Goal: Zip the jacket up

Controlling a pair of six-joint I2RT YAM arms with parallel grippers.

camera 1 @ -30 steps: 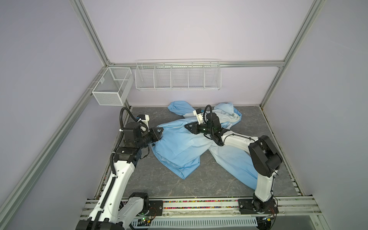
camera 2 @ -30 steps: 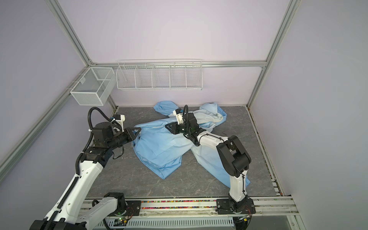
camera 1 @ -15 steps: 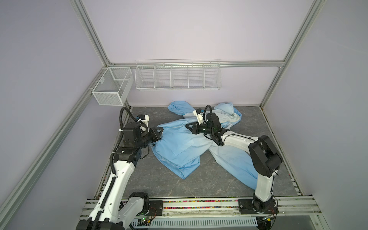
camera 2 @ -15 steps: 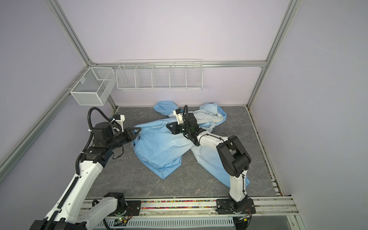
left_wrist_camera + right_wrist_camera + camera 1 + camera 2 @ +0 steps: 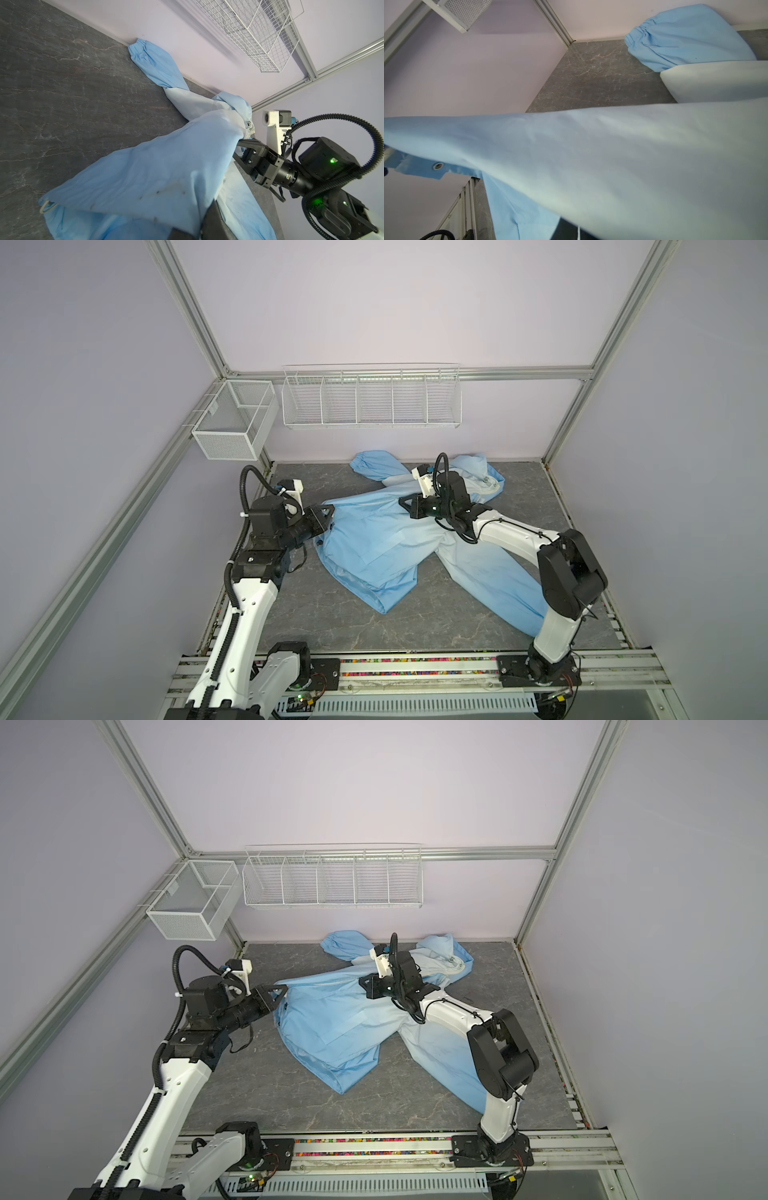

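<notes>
the left gripper (image 5: 329,512) clamps the jacket (image 5: 374,547) at one edge, the right gripper (image 5: 404,504) pinched shut on its pale front; the blue fabric stretches between them, sleeves sprawled over the grey marbled table (image 5: 436,614).

Smooth pale lilac walls (image 5: 395,302) close the space on three sides, joined at the corners by slanting silver aluminium frame posts (image 5: 195,319) and crossed at the back by a matching horizontal bar (image 5: 519,374); the light is soft and even. A long white wire rack (image 5: 371,406) with five compartments hangs from that bar; just beside it, on the left wall, hangs a white fine-mesh box basket (image 5: 232,427). The dark grey marble-veined floor slab (image 5: 457,622) runs to the walls; along its near edge lie a silver rail with a multicoloured strip (image 5: 415,672) and a white slotted duct (image 5: 415,701).
</notes>
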